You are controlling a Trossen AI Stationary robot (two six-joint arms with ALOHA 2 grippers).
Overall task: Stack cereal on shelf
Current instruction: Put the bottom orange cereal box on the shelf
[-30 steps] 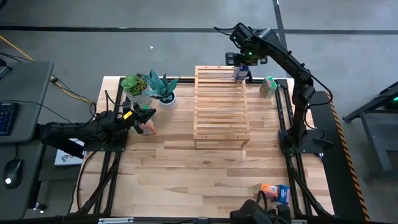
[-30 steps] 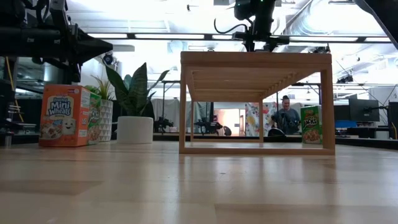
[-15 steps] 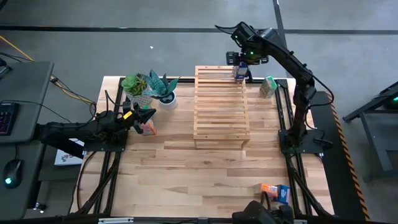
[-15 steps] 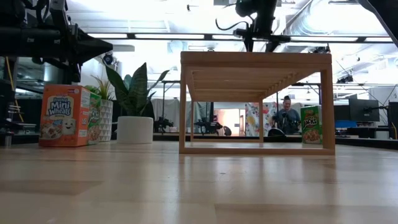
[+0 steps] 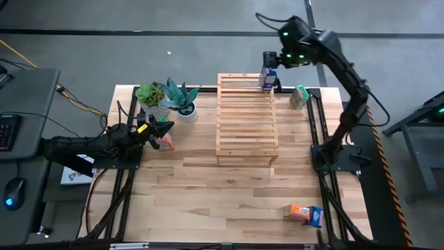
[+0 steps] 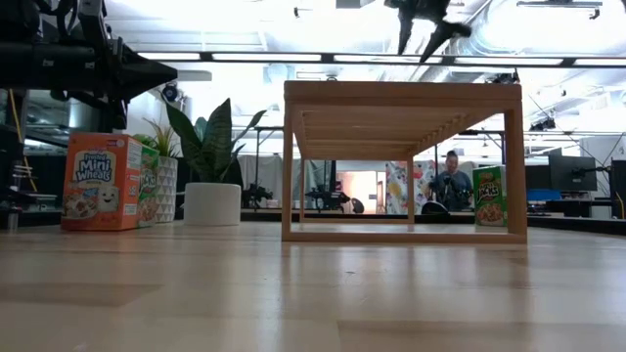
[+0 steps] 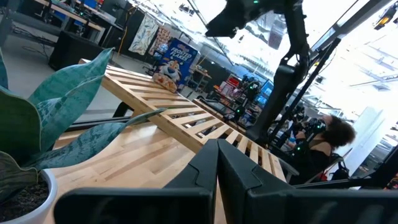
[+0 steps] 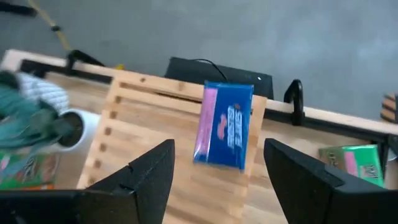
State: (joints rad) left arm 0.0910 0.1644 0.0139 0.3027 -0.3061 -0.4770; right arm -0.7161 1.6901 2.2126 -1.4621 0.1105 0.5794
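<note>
Blue cereal box point(image 5: 268, 78) is standing on the shelf point(image 5: 246, 118), at its far end on the right-arm corner. Right end effector point(image 5: 275, 61) is above and just off that corner, fingers spread wide, holding nothing; its wrist view looks down on the box's blue top between the open fingers. Looks like a release with the arm clear of the box.

Other boxes relative to the shelf:
- green box point(image 5: 299, 96) on the counter point(image 5: 208, 187), just beside the shelf's right edge near the far end
- orange Mini-Wheats box point(image 6: 101, 182) on the counter, well off the shelf's left side, by the two potted plants point(image 5: 165, 98)
- orange box and blue box point(image 5: 306, 214) side by side on the counter, well apart from the shelf's near right corner

Left end effector point(image 5: 163, 130) is shut, empty, parked beside the Mini-Wheats box.

Risks, my read:
- blue box sits close to the shelf's far edge and upright; a brush from the arm could tip it off the back
- narrow base on slats, so wobble is possible
- next pick of the green box runs right next to the shelf leg; a wide approach could clip the shelf and shake the blue box
</note>
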